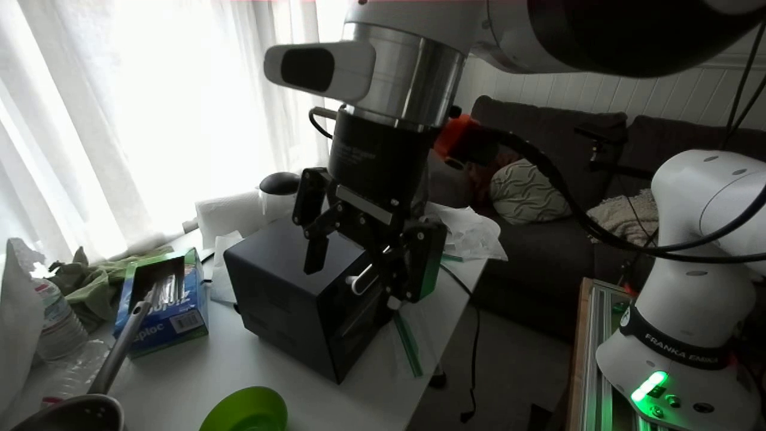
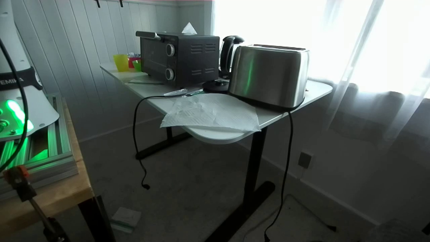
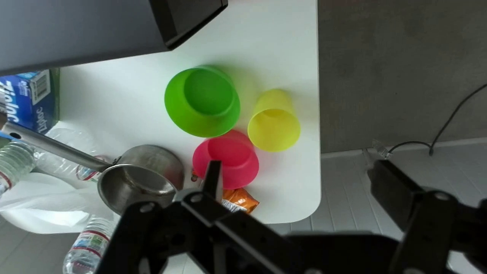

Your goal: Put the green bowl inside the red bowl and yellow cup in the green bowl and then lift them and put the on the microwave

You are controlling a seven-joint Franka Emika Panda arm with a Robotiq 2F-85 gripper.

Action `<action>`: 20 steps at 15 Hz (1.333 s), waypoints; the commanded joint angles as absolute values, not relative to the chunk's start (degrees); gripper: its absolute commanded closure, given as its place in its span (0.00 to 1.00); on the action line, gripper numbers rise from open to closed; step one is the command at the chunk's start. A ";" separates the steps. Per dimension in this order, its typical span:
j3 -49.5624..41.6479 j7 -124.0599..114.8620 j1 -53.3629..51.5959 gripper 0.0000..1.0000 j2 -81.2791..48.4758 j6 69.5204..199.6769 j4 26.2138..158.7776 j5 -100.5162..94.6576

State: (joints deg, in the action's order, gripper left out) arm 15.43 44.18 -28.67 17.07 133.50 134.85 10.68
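Operator: State the condition of the tool (image 1: 362, 272).

Technician: Released. The jaws stand wide apart. In an exterior view the tool overlaps the microwave (image 1: 281, 305); contact between them cannot be determined.

Operator: Locate the green bowl (image 3: 203, 101).

Technician: Upright on the counter (image 3: 281, 57), near the microwave but apart from it.

Operator: Locate the red bowl (image 3: 230, 156).

Technician: In the wrist view, on the near side of the green bowl. The bowls overlap in that view; whether they touch cannot be determined.

Operator: Locate the yellow cup (image 3: 274, 125).

Technician: Upright, right of both bowls, near the right edge of the counter.

Operator: List the adjacent items.

Technician: In the wrist view: a metal pot (image 3: 163, 163) left of the red bowl; an orange packet (image 3: 241, 199) on the near side of the red bowl, partly hidden by the tool. In an exterior view: a silver toaster (image 2: 267, 77) right of the microwave.
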 commanded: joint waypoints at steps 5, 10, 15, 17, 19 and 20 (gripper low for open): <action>20.06 39.24 -27.82 0.00 10.87 141.88 135.84 3.13; 21.37 37.08 -27.27 0.00 4.08 144.46 134.17 -2.67; 21.62 38.11 -26.27 0.00 -1.74 146.04 131.88 -4.97; 21.85 38.43 -25.91 0.00 -0.30 145.52 133.26 -3.38; 21.93 38.42 -25.57 0.00 -1.16 145.57 132.97 -3.41; 21.97 38.41 -25.50 0.00 -1.18 145.57 132.99 -3.41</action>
